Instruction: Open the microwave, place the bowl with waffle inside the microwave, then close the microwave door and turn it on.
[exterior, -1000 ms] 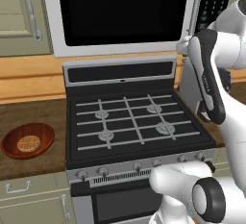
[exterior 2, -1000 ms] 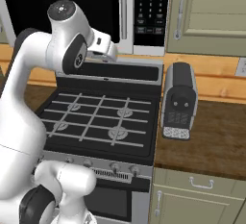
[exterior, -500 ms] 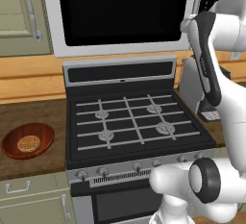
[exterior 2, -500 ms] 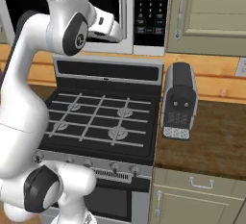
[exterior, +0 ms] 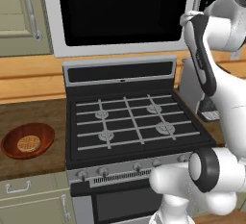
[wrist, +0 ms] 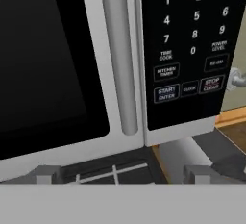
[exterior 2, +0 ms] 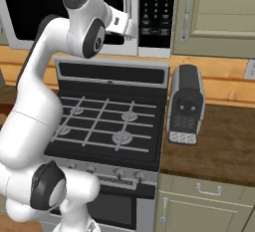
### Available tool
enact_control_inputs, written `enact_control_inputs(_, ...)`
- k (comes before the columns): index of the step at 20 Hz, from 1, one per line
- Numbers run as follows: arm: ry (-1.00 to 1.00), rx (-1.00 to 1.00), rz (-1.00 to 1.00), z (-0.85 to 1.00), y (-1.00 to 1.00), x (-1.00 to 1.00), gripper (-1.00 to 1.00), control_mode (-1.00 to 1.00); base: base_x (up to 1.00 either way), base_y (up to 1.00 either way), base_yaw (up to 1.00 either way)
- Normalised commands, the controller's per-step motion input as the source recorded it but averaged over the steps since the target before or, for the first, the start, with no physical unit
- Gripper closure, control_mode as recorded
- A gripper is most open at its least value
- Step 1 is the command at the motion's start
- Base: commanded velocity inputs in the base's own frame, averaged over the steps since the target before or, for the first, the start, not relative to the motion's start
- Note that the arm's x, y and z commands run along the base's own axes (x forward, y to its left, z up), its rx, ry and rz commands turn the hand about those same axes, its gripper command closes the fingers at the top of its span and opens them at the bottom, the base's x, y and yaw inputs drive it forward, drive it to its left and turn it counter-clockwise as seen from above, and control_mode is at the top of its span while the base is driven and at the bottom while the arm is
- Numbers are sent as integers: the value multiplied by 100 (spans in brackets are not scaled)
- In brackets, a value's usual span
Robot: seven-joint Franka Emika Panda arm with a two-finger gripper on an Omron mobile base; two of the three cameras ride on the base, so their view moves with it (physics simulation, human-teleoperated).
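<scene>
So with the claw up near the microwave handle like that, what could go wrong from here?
1. The claw sits level with the lower part of the door handle but still in front of it, so closing now would likely miss it.
2. The button panel lies right beside the handle; drifting that way could press START.
3. The bowl with the waffle sits on the counter near its front edge, across the stove, a long carry.

- Glossy white robot arm (exterior 2: 30, 126) of thick, rounded links, smooth as moulded plastic.
- Dark grey round joint caps (exterior 2: 47, 185) set into the white shells, one ringed in black at the lower body (exterior: 206, 169).
- A dark band (exterior: 202, 59) runs along one upper link.
</scene>
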Motion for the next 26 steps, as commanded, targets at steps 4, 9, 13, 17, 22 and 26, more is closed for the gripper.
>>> enact_control_inputs(4,-10,0,0,0,-14,55,-100,-100,0,0,0)
enact_control_inputs(9,-7,0,0,0,0,49,-100,-100,0,0,0)
enact_control_inputs(13,-8,0,1,0,0,49,-100,-100,0,0,0)
enact_control_inputs(17,-7,0,4,-4,0,52,-100,-100,0,0,0)
enact_control_inputs(22,-7,0,7,-17,-1,56,-100,-100,0,0,0)
enact_control_inputs(26,-1,0,6,-19,-14,59,-100,-100,0,0,0)
